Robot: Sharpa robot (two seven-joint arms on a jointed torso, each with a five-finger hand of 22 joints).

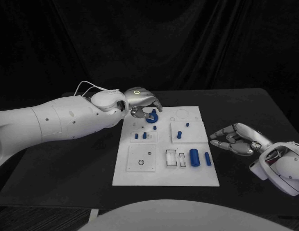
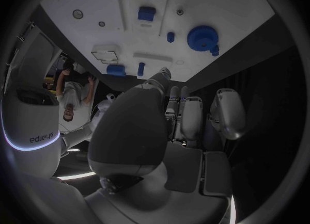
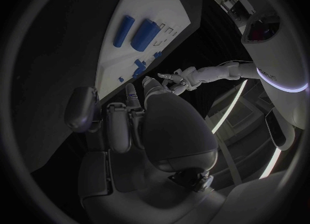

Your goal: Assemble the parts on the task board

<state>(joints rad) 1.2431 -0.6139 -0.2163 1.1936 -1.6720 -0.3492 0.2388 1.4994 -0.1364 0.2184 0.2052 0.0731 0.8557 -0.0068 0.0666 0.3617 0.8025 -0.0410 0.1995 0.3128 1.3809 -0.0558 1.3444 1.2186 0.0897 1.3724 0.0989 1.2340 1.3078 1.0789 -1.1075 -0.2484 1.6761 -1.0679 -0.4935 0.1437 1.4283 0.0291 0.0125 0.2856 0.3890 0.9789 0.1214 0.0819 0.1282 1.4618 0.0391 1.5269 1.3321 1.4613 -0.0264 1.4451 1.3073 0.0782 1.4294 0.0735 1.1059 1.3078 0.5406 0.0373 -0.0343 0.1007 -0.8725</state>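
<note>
On the black counter [image 1: 66, 163] lies the white task board [image 1: 166, 166]. The left hand [image 1: 141, 102] hovers over its far end, fingers apart and empty, apparently poised above the blue gear [image 1: 152, 117]. The right hand [image 1: 236, 139] waits beside the board, fingers loosely curled, holding nothing.

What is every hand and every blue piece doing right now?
Left hand: over the board's far end, fingers apart above the blue gear, holding nothing.
Right hand: beside the board's right edge, fingers loosely apart, holding nothing.
Blue gear: lying flat on the task board.
Large blue cylinder: lying on its side.
Thin blue cylinder: lying on its side next to it.
Small blue pegs: standing on the board.
</note>
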